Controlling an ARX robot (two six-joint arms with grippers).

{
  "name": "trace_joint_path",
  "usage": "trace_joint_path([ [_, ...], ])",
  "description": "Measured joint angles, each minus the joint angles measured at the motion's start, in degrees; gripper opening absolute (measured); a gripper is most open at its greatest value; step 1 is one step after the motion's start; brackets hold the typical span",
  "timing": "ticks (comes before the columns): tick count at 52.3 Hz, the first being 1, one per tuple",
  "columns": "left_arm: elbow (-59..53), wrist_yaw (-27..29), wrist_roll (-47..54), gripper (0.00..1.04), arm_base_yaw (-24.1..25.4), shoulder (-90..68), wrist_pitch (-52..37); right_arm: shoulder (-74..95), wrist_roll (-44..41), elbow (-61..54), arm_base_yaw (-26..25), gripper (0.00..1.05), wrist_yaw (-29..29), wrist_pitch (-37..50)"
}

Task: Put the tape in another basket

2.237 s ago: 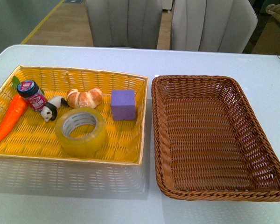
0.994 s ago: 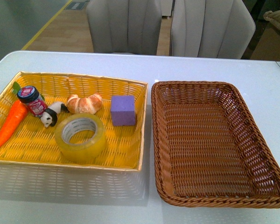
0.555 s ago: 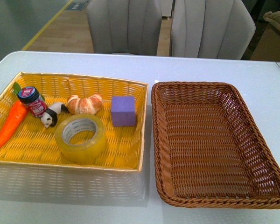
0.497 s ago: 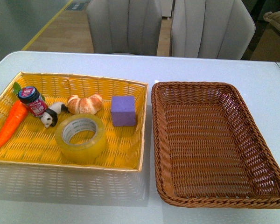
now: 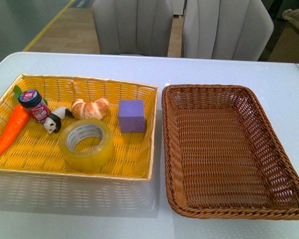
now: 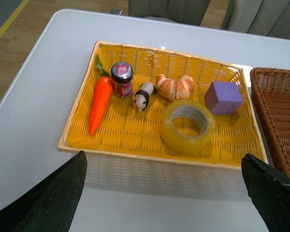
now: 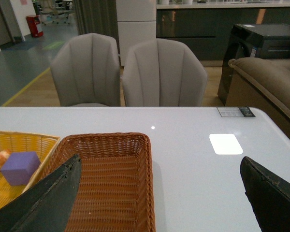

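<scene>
The tape (image 5: 86,144), a large yellowish translucent roll with a white core, lies flat in the front middle of the bright yellow basket (image 5: 134,91). It also shows in the left wrist view (image 6: 187,126). The dark brown wicker basket (image 5: 167,149) stands empty to its right; it also shows in the right wrist view (image 7: 147,193). Neither arm shows in the front view. My left gripper (image 6: 164,193) is open, high above the table in front of the yellow basket. My right gripper (image 7: 159,198) is open, above the table by the brown basket's right side.
In the yellow basket lie a purple cube (image 5: 131,115), a croissant (image 5: 91,108), a panda figure (image 5: 54,121), a small jar (image 5: 35,104) and a carrot (image 5: 11,128). Two grey chairs (image 5: 179,27) stand behind the white table (image 5: 289,99).
The front view has shifted slightly; the baskets and their contents lie as before. No gripper has touched anything.
</scene>
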State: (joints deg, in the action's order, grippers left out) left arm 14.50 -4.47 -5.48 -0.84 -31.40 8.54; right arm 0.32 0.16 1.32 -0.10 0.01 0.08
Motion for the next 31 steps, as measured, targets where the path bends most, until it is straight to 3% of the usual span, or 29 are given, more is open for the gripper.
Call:
trace_joint_path([
  [12, 8.5, 0.3, 0.0, 0.96, -1.0, -33.1, -23.1, 0.0, 0.0, 0.0, 0.0, 0.96, 0.0, 0.0],
  [31, 20.0, 2.9, -2.4, 0.96, -4.8, -66.8, -31.6, 0.0, 0.0, 0.0, 0.0, 0.96, 0.0, 0.0],
])
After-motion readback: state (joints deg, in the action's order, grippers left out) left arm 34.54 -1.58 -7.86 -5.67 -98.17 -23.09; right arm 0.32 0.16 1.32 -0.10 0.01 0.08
